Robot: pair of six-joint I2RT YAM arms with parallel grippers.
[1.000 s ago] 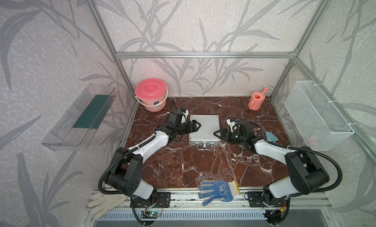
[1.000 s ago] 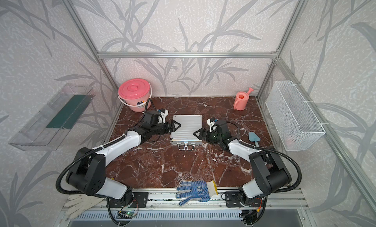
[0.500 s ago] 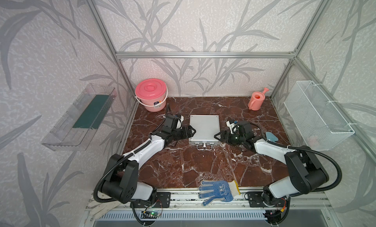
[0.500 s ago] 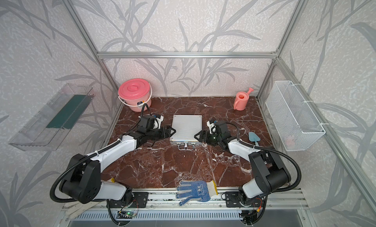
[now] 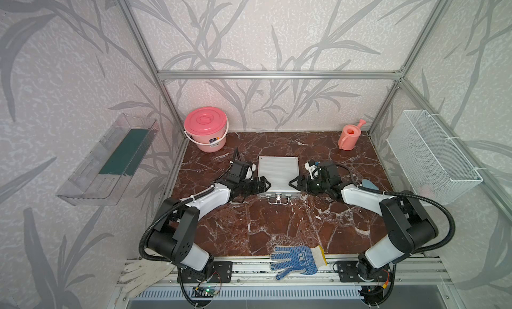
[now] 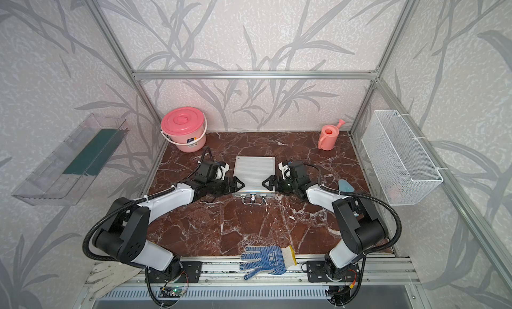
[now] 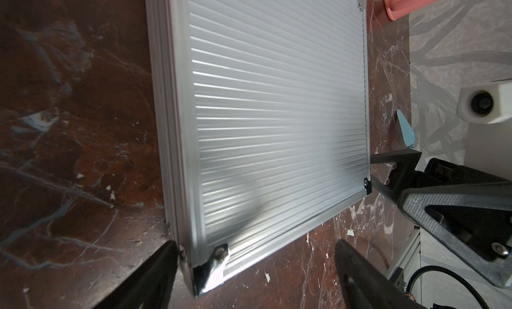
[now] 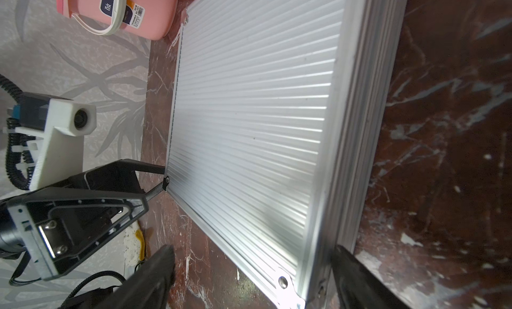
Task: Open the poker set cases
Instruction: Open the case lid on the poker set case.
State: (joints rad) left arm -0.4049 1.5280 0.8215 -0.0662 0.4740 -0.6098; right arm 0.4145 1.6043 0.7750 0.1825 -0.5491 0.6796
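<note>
The silver ribbed poker set case [image 5: 278, 173] lies flat and closed between the left claw [image 5: 265, 183] and right claw [image 5: 293, 184], its handle-side corners at their tips.

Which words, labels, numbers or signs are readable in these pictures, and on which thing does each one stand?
Pink bucket, sticker: one white character on a dark square, not surely readable; barcode print too small.
Blue glove: printed mark, blurred.
Silver case: no text.

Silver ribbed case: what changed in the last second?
The left tool slid along the side of the silver ribbed aluminium case toward its near, handle-end corner, open, gripping nothing. The right tool barely shifted at the opposite near corner, open. The case stayed shut and in place.
</note>
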